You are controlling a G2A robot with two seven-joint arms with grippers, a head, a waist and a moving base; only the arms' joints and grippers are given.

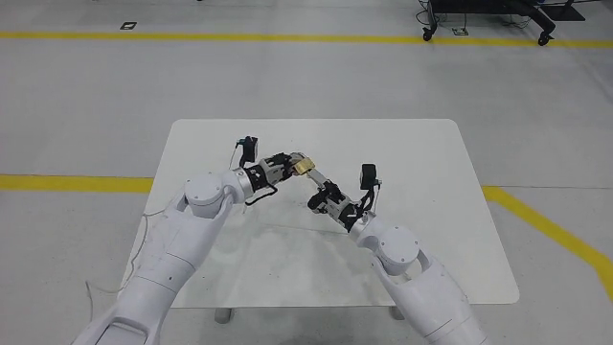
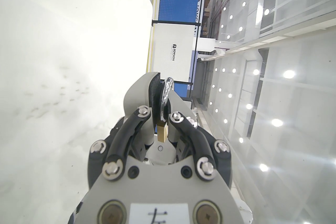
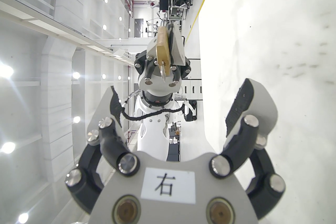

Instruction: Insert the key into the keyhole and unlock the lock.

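Right fingers [image 3: 237, 101] wide apart before brass lock [image 3: 162, 47] between left fingers [image 2: 143, 96]

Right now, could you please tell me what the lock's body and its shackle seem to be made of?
Lock body: probably brass, going by its dull yellow-gold colour.
Shackle: likely polished or plated steel, going by its bright silvery shine.
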